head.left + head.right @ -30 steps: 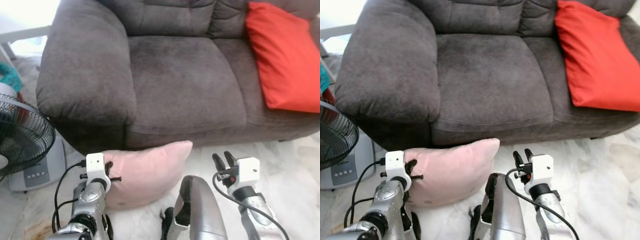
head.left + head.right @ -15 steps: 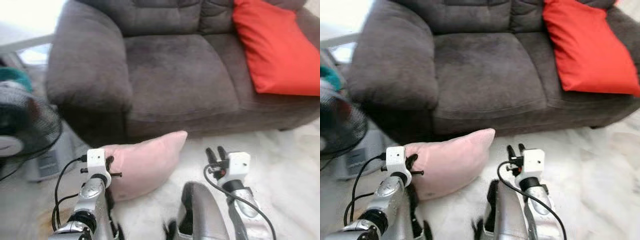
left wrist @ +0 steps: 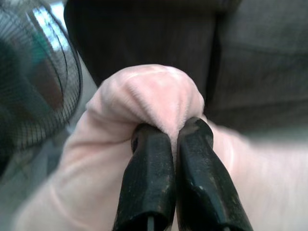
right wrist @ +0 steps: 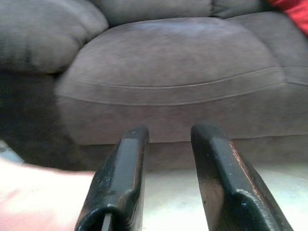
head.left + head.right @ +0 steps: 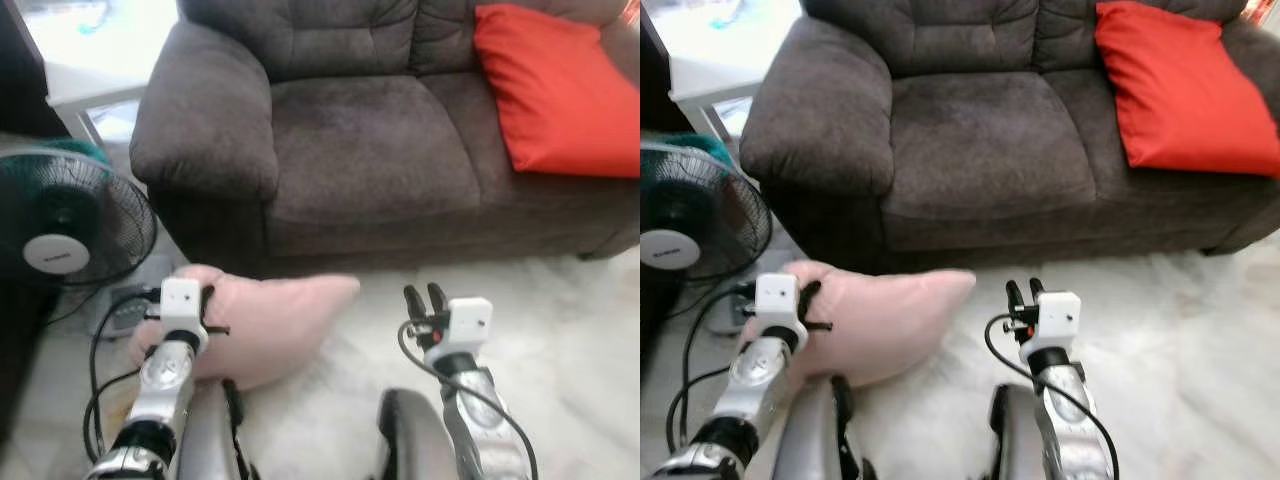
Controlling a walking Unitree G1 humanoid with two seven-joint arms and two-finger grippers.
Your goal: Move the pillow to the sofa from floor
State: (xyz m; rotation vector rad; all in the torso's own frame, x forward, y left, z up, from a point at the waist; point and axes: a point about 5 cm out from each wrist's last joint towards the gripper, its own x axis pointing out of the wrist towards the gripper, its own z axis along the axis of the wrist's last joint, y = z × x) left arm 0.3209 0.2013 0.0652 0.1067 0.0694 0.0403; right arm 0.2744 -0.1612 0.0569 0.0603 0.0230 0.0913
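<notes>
Left wrist view shows the left gripper point(image 3: 169, 139) pinching a fold of the pink pillow point(image 5: 270, 325), now lifted slightly before the grey sofa point(image 5: 370, 140), while the right gripper point(image 5: 425, 298) hovers spread.

A home living room: grey fabric sofa point(image 5: 360, 130), red cushion point(image 5: 560, 90), standing fan point(image 5: 70, 215), pale marble floor point(image 5: 590, 330).

The sofa point(image 5: 400, 130) stands at the far side of the floor point(image 5: 580, 330). A cushion point(image 5: 550, 90) rests on its right seat. A pillow point(image 5: 265, 325) hangs from the left gripper before the sofa's left arm. A fan point(image 5: 65, 220) stands left of that arm.
</notes>
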